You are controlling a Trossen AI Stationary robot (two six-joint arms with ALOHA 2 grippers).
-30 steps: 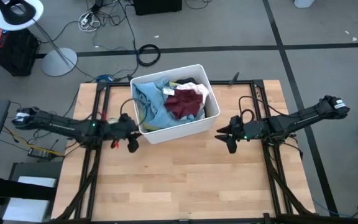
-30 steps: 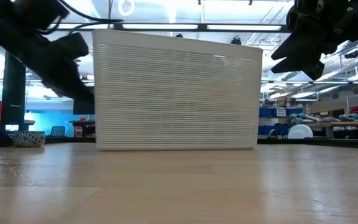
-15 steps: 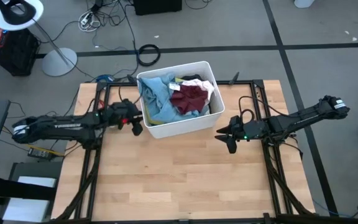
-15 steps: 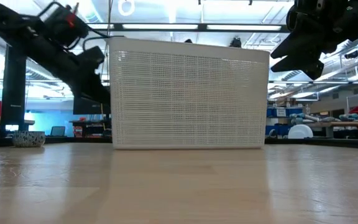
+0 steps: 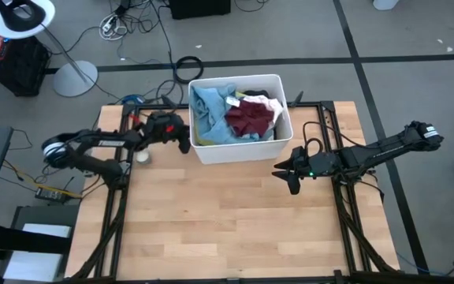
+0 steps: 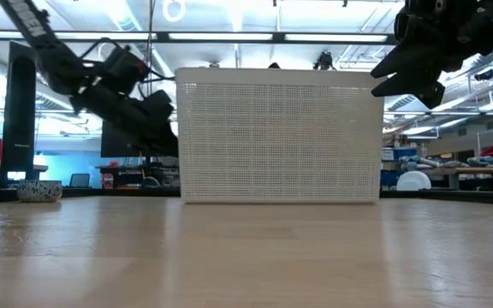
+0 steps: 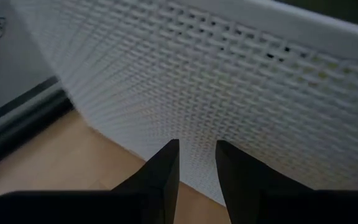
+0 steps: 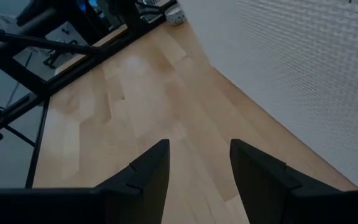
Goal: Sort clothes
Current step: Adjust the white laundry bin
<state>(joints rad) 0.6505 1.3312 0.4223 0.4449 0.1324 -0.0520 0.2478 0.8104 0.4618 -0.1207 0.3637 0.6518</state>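
Left tool presses the bin's side, arm bent back

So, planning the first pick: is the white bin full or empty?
Full. In the high view the white bin holds heaped clothes: light blue at one side, maroon in the middle, white and black bits near the rim.
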